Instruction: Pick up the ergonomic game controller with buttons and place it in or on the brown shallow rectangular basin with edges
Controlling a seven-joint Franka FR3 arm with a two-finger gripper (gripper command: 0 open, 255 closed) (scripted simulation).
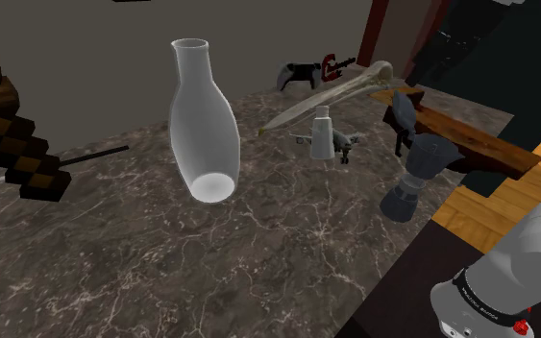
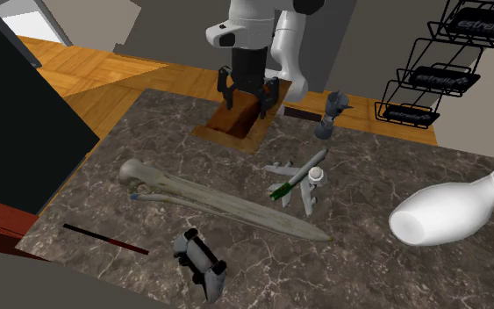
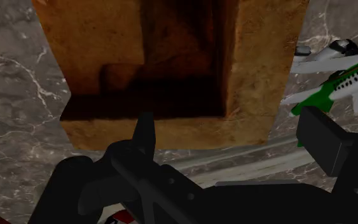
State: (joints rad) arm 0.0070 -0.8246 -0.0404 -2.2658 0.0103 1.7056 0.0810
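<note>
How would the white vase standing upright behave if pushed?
Likely to tip over: the white vase stands upright, round-bodied, on the marbled table. It would probably topple, since its base is narrower than its body. Its smooth body may be slippery to grip.

We see a dark tabletop (image 1: 287, 250) that looks like polished marble: smooth, with thin white veins. The brown rectangular basin (image 3: 260, 57) looks rough and mottled — weathered wood or stone, we cannot tell which. The tall white vase (image 1: 204, 115) is smooth with a soft sheen. The white-and-black game controller (image 2: 199, 265) looks like smooth plastic, and the orange-brown floor (image 2: 87, 75) shows wooden boards — faintly glossy.
</note>
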